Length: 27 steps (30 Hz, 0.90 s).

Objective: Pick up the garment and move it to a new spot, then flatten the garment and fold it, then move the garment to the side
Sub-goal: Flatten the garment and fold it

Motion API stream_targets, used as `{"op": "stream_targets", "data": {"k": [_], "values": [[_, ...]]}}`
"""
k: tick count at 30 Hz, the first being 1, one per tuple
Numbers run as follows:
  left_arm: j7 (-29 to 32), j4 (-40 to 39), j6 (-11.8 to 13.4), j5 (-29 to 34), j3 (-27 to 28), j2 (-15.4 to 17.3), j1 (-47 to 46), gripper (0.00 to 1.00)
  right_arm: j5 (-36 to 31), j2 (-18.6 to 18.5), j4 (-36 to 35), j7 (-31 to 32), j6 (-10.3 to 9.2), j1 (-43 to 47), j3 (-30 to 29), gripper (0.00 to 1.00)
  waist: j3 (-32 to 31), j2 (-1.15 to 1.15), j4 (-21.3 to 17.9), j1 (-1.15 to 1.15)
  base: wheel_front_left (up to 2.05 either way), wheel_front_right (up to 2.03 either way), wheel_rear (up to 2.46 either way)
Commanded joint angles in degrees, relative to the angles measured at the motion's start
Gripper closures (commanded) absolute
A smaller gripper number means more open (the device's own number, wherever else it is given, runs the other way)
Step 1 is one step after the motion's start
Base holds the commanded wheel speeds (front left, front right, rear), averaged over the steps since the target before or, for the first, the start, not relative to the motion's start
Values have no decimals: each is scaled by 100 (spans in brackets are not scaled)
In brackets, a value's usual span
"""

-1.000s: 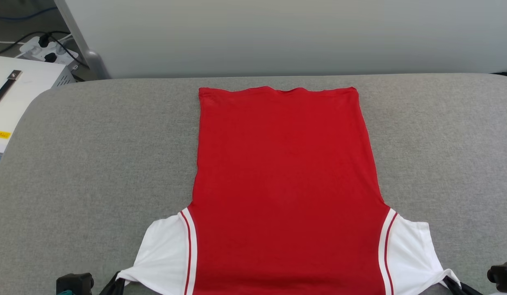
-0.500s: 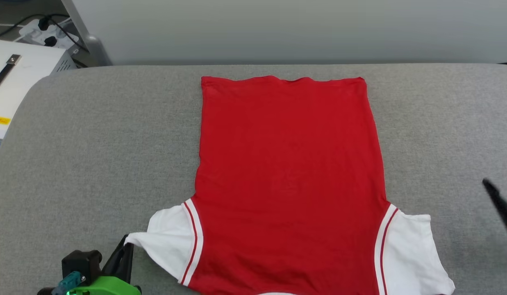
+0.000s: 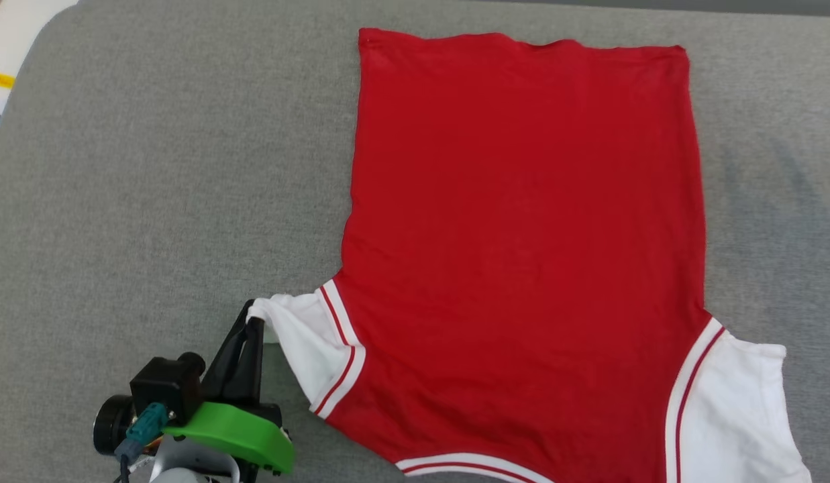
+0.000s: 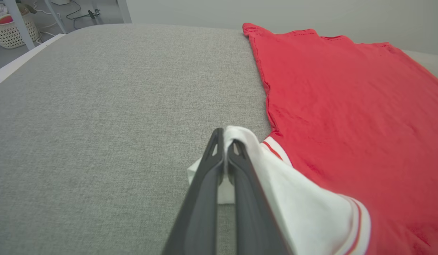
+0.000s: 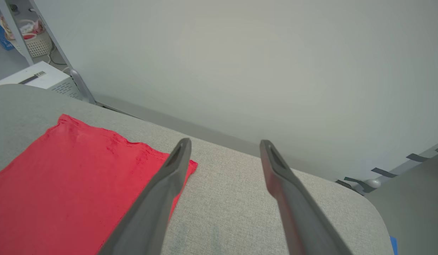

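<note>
**Left clamped on sleeve tip, right wide open**

Shirt [image 3: 522, 235] is on the grey padded table [image 3: 153, 168], plain red side up. The body is spread flat, with the hem at the far end and the sleeves at the near end. White collar trim with a red stripe shows at the bottom edge of the head view.

Left gripper [image 3: 253, 325]: jaws pressed together, pinching the tip of the white left sleeve [image 3: 307, 342]. The sleeve is drawn to a point at the fingertips. In the left wrist view it drapes over one finger, and a small flap of white sits under the fingers on the table.

Right gripper [image 5: 224, 143]: jaws spread wide, nothing between them. It points at the pale wall [image 5: 240, 71], over the table near the shirt's far hem corner. It's held well above the table.

Right sleeve [image 3: 737, 402] lies flat on the table, nothing touching it.

White box [image 5: 38, 76] and a basket [image 5: 33, 42] sit beyond the table's far left end.
</note>
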Motion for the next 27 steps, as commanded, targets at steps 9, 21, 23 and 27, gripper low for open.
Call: {"op": "stream_targets", "data": {"k": [9,21,23,27], "values": [[-34,-385,-80,541,44,-416,-391,100,-201,689,1719,3117,-5,-2243,786,0,1510,0,897,0,0,0,0],[-34,-668,-157,974,75,-692,-504,100,-997,1137,2985,3627,-5,-2456,909,0,1930,0,1185,0,0,0,0],[-34,-675,-161,1008,98,-721,-494,100,-970,1123,3071,3691,-5,-2283,938,0,1933,0,1187,0,0,0,0],[-34,-669,-196,1040,149,-767,-464,100,-848,1083,3055,3778,-5,-2056,982,22,1921,0,1165,0,0,0,0]]}}
